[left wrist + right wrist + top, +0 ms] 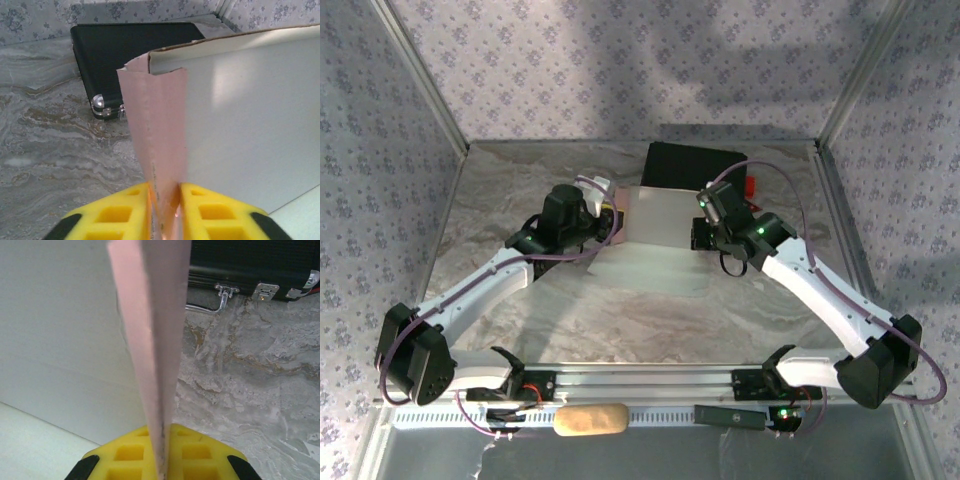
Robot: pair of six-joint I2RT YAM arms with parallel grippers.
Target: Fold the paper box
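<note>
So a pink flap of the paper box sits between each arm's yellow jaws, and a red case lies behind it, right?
Not quite: the case is black, not red, as the left wrist view shows. A pink flap of the paper box does sit between each arm's yellow jaws.

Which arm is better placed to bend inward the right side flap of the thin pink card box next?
Right, probably. The right gripper is shut on that upright flap of the thin pink card box; the left gripper is slightly open around the opposite flap.
</note>
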